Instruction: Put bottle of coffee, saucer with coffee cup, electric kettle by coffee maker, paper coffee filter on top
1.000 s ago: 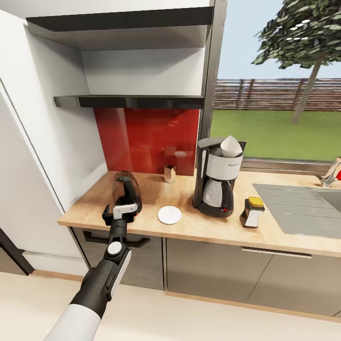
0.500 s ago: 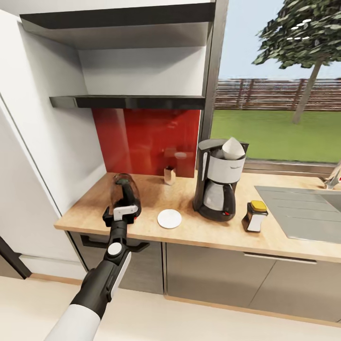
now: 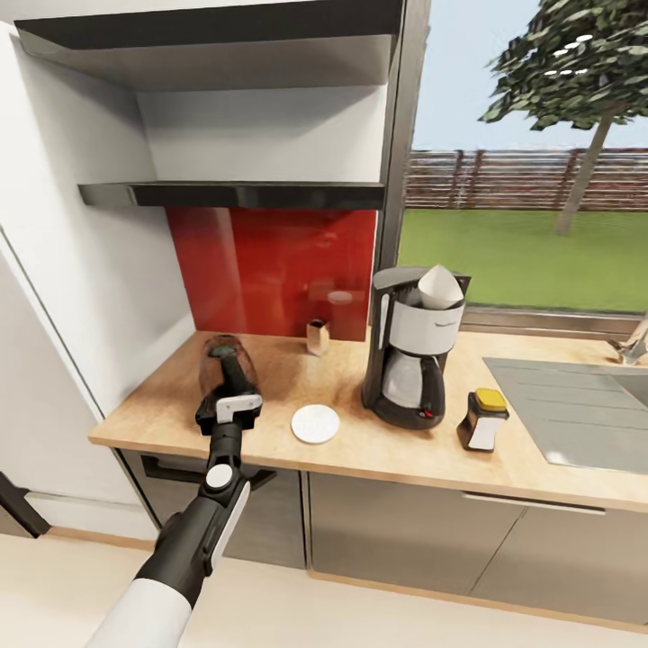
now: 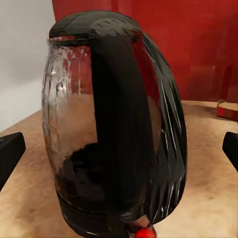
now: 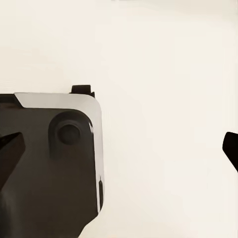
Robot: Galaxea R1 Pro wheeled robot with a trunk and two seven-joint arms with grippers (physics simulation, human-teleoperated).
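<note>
Left wrist view: left gripper (image 4: 119, 148) spread wide, black fingertips (image 4: 10, 153) clear of the electric kettle (image 4: 116, 124) handle. Kettle stands on the countertop (image 3: 360, 450), beyond the saucer (image 3: 315, 423) from the coffee maker (image 3: 409, 351). Centre the handle before clamping. Against earlier pictures, the head camera has shifted; the kettle stays put.

A glossy red backsplash panel (image 3: 270, 270) sits under black wall shelves (image 3: 243, 193); at 2 o'clock, a large window (image 3: 531, 162) shows a green lawn.
</note>
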